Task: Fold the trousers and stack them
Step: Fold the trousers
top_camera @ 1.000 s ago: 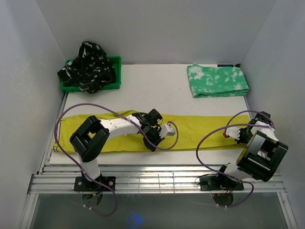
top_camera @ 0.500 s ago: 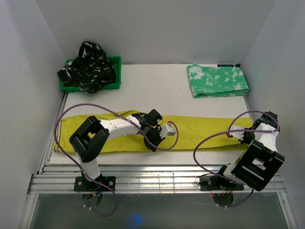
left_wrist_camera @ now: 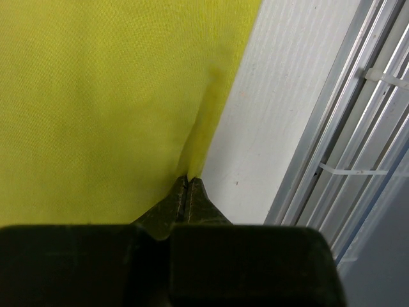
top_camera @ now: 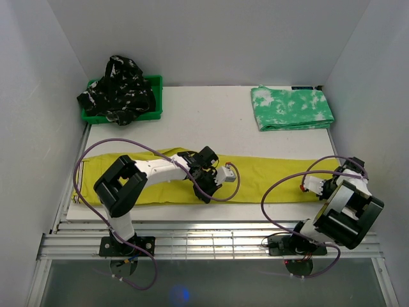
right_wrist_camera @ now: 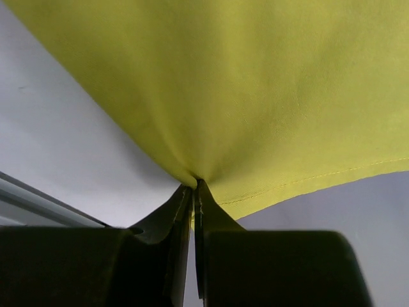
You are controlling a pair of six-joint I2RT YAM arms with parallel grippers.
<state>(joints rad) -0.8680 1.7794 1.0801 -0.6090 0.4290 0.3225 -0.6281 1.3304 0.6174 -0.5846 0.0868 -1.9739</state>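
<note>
The mustard-yellow trousers (top_camera: 275, 176) lie stretched along the near edge of the table (top_camera: 211, 121) — limp, light cloth that will likely sag — the left gripper (left_wrist_camera: 189, 181) nipping their near edge mid-length, the right gripper (right_wrist_camera: 193, 185) clamping the right-end edge.

The yellow pair (top_camera: 281, 176), plain mustard, is lying flat and stretched long, running from well left of the left pincer (left_wrist_camera: 190, 179) across to the right pincer (right_wrist_camera: 193, 185). The left pincer is pinching its near edge about midway, a small ridge rising just ahead of the tips. The right pincer is nipping its right end, cloth fanning out in soft creases beyond the tips. The green pair (top_camera: 292, 107), mottled white, is sitting neatly folded well beyond the right pincer. The black pair (top_camera: 118, 89), white-patterned, is lying heaped well beyond the left pincer, off to its left.
</note>
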